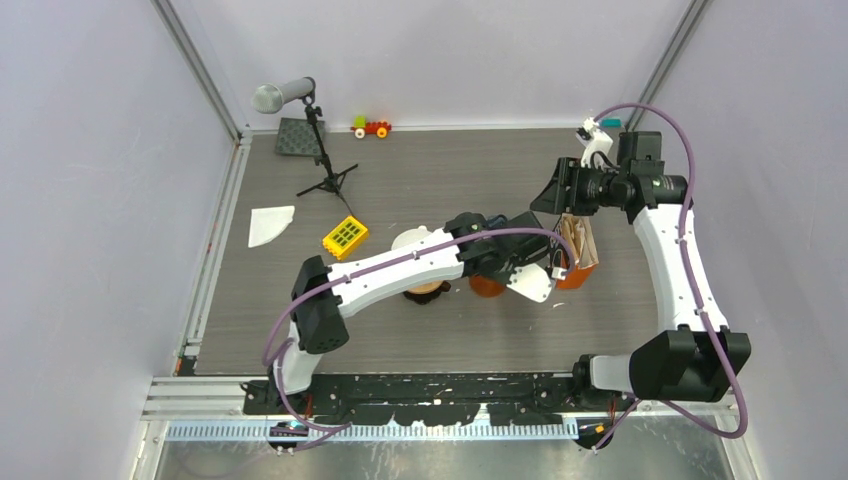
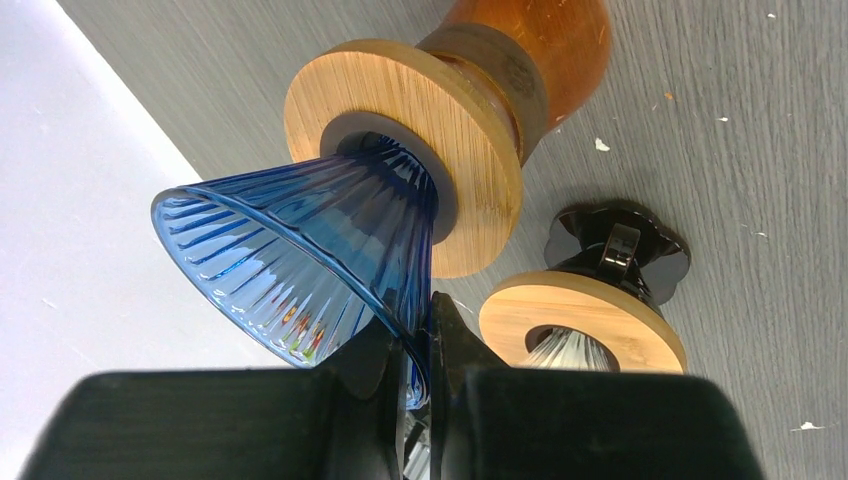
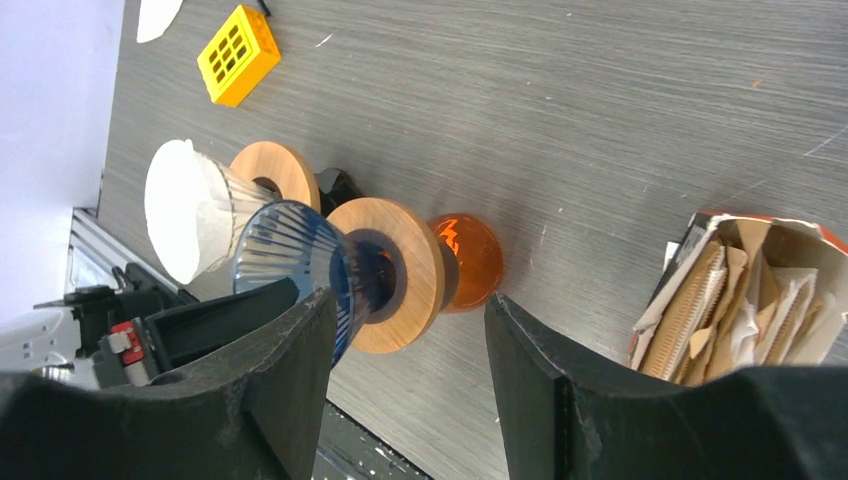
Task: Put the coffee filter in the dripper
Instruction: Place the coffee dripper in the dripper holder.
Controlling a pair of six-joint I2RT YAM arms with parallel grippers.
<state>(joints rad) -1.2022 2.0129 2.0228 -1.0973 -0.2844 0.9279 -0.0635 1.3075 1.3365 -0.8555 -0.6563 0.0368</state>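
One filter is already sitting in the clear dripper, more are in the open box (image 3: 752, 222), and the right gripper (image 3: 408, 305) hangs near it, spread and empty. Left gripper (image 2: 418, 345) is pinched on the rim of the blue dripper (image 2: 290, 250) atop the amber carafe (image 2: 545, 50). I'd grab just one filter by its top edge, lift straight up, then lower it point-first while the left steadies the cone.

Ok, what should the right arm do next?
Probably shift the open right gripper left and close it on the blue dripper, which is pinched at its rim by the left gripper and looks empty.
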